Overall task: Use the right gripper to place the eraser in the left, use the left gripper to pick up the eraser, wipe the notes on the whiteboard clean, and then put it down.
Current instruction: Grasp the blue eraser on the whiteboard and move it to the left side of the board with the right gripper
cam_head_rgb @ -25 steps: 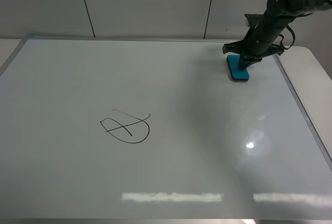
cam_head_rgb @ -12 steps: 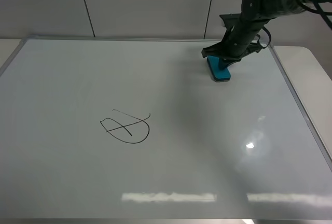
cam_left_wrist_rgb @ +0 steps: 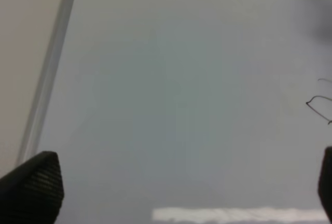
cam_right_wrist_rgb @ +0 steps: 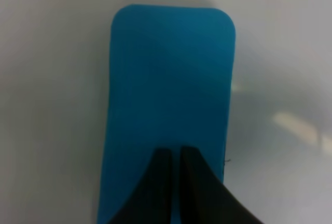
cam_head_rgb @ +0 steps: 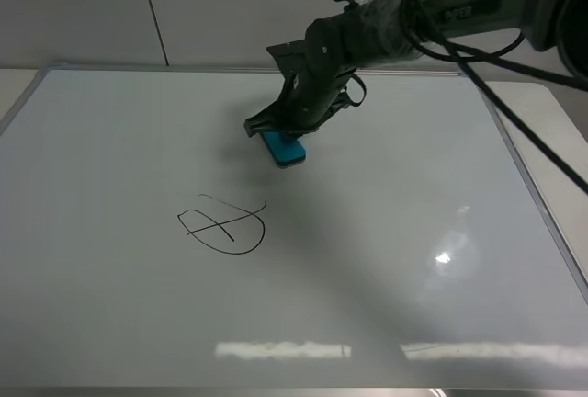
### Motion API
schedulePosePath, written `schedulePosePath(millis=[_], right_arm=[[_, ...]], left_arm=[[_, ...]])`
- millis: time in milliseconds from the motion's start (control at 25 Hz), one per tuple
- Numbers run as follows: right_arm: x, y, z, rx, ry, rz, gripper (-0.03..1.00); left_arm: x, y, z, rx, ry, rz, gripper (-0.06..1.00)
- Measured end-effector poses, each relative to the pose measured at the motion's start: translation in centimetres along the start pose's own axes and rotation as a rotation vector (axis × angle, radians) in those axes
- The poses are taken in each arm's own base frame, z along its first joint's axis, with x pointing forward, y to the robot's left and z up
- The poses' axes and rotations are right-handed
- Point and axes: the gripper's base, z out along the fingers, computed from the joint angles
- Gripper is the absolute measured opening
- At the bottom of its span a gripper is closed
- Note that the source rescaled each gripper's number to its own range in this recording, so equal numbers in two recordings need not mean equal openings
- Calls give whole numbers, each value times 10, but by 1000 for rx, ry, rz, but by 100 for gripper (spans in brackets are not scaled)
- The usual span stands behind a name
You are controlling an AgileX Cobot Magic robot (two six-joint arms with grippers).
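Observation:
The blue eraser (cam_head_rgb: 282, 148) lies on the whiteboard (cam_head_rgb: 413, 259), up and right of the black scribble (cam_head_rgb: 223, 226). My right gripper (cam_head_rgb: 287, 132) is shut, its fingertips pressed together on top of the eraser. In the right wrist view the eraser (cam_right_wrist_rgb: 168, 94) fills the middle, with the closed gripper (cam_right_wrist_rgb: 176, 162) over its near end. My left gripper (cam_left_wrist_rgb: 176, 193) is open and empty above the board's left part. Its fingers (cam_left_wrist_rgb: 33, 185) sit wide apart. An edge of the scribble (cam_left_wrist_rgb: 319, 105) shows there. The left gripper is out of the exterior view.
The whiteboard's metal frame (cam_head_rgb: 184, 68) borders a white table (cam_head_rgb: 551, 112) on the right. Its left frame edge (cam_left_wrist_rgb: 52, 68) shows in the left wrist view. The right arm and its cables (cam_head_rgb: 441, 11) stretch over the board's upper right. A white wall stands behind.
My right gripper has moved from the board's upper right corner leftward to the upper middle, and the eraser has moved with it. The scribble is unchanged.

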Motion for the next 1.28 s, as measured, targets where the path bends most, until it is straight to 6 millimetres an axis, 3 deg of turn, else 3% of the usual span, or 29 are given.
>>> schedulePosePath(millis=[400, 720, 840, 1280], right_arm=[[-25, 125, 40, -167, -101, -64, 0], [-12, 215, 47, -299, -106, -145, 0], [-9, 225, 46, -314, -105, -127, 0], [-11, 224, 45, -330, -90, 22, 0]], left_arm=[[0, 0, 0, 0, 0, 0, 100], [0, 0, 0, 0, 0, 0, 100], [0, 0, 0, 0, 0, 0, 100], [0, 0, 0, 0, 0, 0, 100]])
